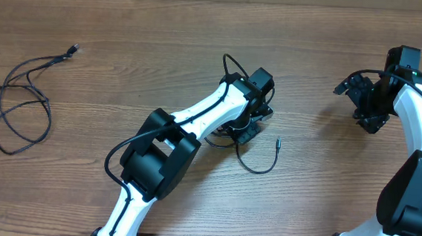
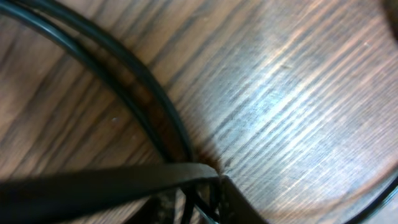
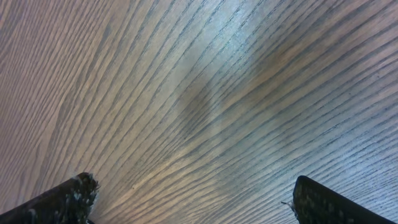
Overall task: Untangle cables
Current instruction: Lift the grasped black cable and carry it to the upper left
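Black cables (image 2: 163, 102) mid-frame.
Left gripper (image 2: 217, 179) closing on them; lift slowly, then bring in the wide-open right gripper (image 3: 193, 190).

Black cables (image 1: 48, 118); white arms (image 1: 204, 110); brown wood-grain table (image 1: 202, 28).

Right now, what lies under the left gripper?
A thin black cable on the wooden table; its loop and plug come out beside it. From overhead, the left gripper hides the rest.

White arms (image 1: 210, 112), black joints (image 1: 160, 157)
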`<act>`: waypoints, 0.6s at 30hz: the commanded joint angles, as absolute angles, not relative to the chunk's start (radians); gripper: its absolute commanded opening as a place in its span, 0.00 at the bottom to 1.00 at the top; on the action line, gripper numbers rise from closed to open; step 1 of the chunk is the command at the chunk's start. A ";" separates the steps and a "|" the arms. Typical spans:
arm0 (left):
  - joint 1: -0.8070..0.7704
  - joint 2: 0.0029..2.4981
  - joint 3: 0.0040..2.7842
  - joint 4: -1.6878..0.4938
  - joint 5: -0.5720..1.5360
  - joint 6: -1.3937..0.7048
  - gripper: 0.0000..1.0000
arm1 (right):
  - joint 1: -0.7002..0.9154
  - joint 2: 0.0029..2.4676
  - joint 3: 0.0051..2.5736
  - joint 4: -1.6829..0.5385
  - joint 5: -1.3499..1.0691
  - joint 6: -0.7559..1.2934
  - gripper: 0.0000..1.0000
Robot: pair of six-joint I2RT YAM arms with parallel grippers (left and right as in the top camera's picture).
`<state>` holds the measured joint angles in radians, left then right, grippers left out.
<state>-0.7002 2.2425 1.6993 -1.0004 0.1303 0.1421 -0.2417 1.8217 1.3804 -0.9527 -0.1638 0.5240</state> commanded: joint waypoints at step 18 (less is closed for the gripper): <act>-0.705 2.157 1.719 -0.971 -0.112 0.028 0.04 | -0.244 1.824 1.406 -0.947 -0.150 0.530 1.00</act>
<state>-0.7185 2.2337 1.6970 -0.9714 -0.0845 0.0624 -0.2417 1.8217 1.3804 -0.9527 -0.1642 0.5240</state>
